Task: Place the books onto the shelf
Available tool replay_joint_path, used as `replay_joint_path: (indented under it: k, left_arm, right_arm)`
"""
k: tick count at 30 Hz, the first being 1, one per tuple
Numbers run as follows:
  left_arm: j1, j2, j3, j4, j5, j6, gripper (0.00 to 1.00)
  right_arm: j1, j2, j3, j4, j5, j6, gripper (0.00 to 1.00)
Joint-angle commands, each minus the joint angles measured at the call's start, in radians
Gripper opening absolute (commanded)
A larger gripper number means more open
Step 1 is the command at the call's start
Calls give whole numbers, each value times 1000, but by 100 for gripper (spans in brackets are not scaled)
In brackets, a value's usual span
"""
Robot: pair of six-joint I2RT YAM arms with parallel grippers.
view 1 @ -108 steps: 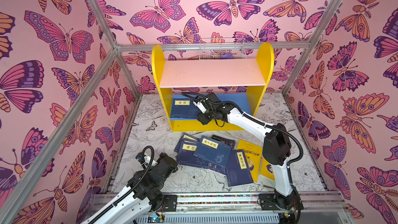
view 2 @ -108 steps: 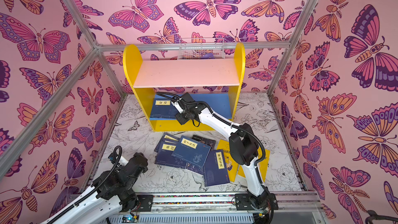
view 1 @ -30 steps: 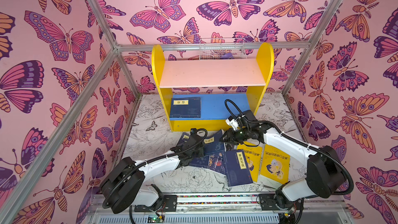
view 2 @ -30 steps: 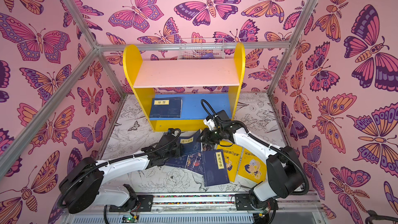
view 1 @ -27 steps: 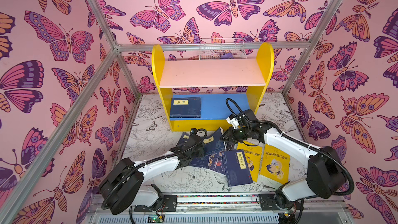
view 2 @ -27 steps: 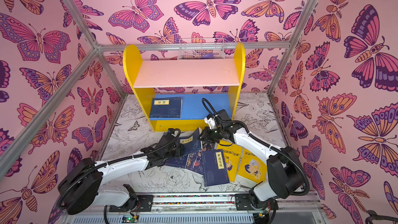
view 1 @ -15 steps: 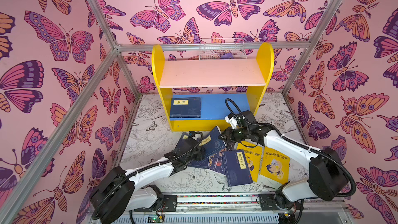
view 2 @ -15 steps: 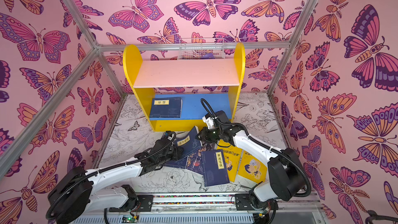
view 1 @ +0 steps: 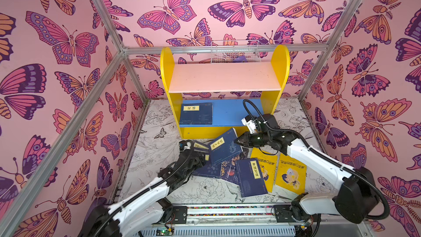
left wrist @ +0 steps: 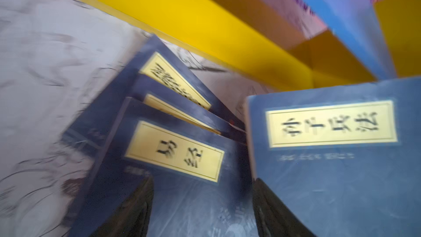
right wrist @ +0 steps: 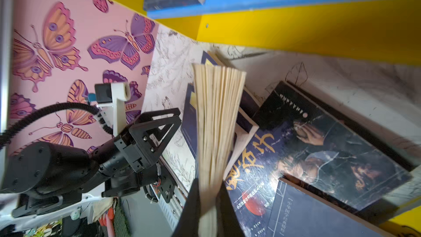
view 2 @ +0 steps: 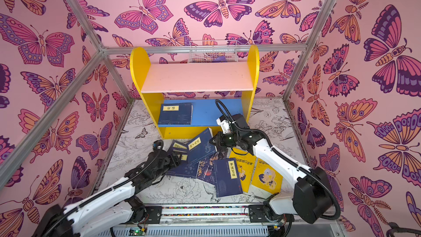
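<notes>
The right claw (right wrist: 208, 192) is clamped on the cream page edge of the raised navy book (view 1: 224, 148), which stands tilted at the pile's 12 o'clock, just in front of the shelf (view 1: 167, 71). The left claw (left wrist: 202, 213) sits at the pile's 9 o'clock with its jaws spread wide and nothing between them.

The step in hand looks like carrying this book to the blue lower board (view 1: 230, 112). The pages fan out beyond the pinch, so the grip seems to be on a soft, slippery block. A slow lift with the spine leading should keep the cover from flopping open. The book has to clear the yellow front lip, then go down flat at the 3 o'clock side of the shelved book (view 1: 197, 113), where the board is bare.

The books are thin, glossy paperbacks. Most are navy with pale yellow title labels, two yellow cartoon books (view 1: 290, 174) lie at the pile's 4 o'clock, and a dark picture-cover book (right wrist: 319, 147) lies in the middle. The shelf boards are smooth and rigid, and the bench (view 1: 159, 156) is covered by a floral line-drawn sheet.
</notes>
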Motion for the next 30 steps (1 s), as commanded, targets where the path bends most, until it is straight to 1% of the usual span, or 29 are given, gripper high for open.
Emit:
replay_joint_path:
  k: [1, 3, 6, 11, 13, 17, 21, 25, 30]
  left_arm:
    - [18, -187, -19, -363, -228, -259, 73]
    - [27, -285, -15, -482, -272, -319, 75]
    - [33, -360, -16, -579, -295, -372, 76]
    - [37, -368, -38, -607, -261, -402, 78]
    - [37, -357, -43, -607, -243, -406, 78]
    - [36, -339, -40, -605, -233, -395, 78]
    - [38, -347, -38, -605, -236, -380, 79]
    - [38, -354, -44, -604, -229, -378, 79]
    - [37, -355, -55, -604, -223, -389, 79]
  right_arm:
    - [-10, -47, 44, 191, 16, 64, 0]
    - [-9, -31, 34, 354, 25, 163, 0]
    - [2, 31, 38, 574, 56, 263, 0]
    - [25, 189, 105, 798, 141, 347, 0]
    - [29, 283, 148, 877, 156, 380, 0]
    - [31, 450, 272, 908, 157, 426, 0]
    - [34, 567, 392, 875, 133, 433, 0]
    - [35, 624, 454, 831, 109, 454, 0]
    - [36, 668, 466, 825, 78, 482, 0]
